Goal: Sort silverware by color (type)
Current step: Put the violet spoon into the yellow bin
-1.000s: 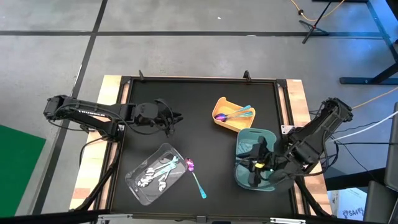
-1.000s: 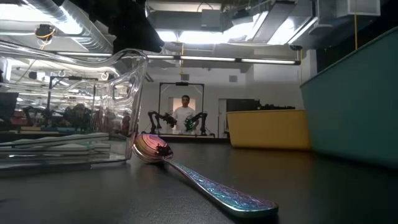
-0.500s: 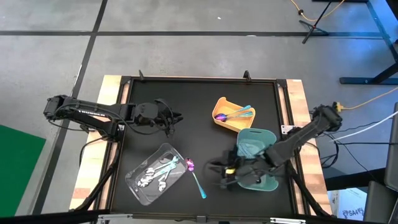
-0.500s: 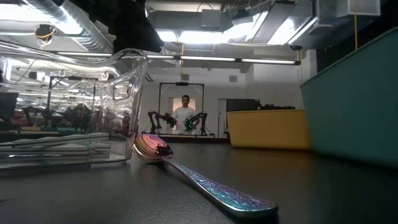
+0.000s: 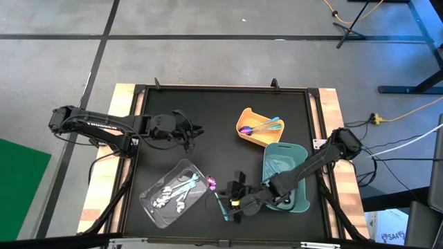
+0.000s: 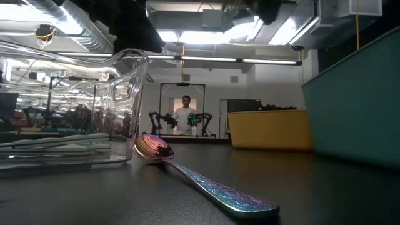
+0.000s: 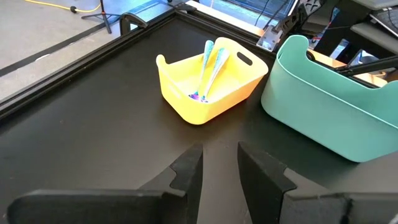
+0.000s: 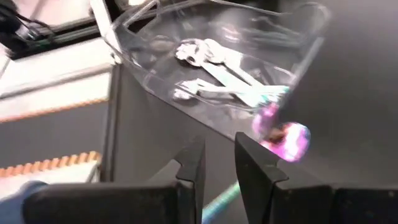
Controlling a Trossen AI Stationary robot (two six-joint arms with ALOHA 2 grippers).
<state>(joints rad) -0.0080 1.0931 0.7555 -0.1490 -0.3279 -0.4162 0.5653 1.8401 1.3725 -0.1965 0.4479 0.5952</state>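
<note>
An iridescent blue-purple spoon (image 5: 218, 198) lies flat on the black table, its bowl (image 8: 283, 138) by the clear tray's corner. My right gripper (image 5: 230, 200) hangs open just above the spoon's handle (image 8: 219, 198), which shows between the two fingers; in the low view the spoon (image 6: 206, 181) rests on the table with no finger on it. Silver spoons (image 8: 211, 65) lie in the clear tray (image 5: 173, 194). Iridescent spoons (image 7: 208, 65) lie in the yellow tray (image 5: 257, 128). My left gripper (image 5: 195, 131) waits open over the table's left half.
The teal tray (image 5: 287, 178) sits under my right arm, near the table's right edge. The yellow tray (image 7: 208, 84) stands beyond it toward the far side. Bare black table lies between the left gripper and the trays. A person (image 6: 185, 112) stands far off in the room.
My right gripper has come out of the teal tray and swept toward the table's left, stopping over the iridescent spoon's handle. The spoon and the trays have stayed put.
</note>
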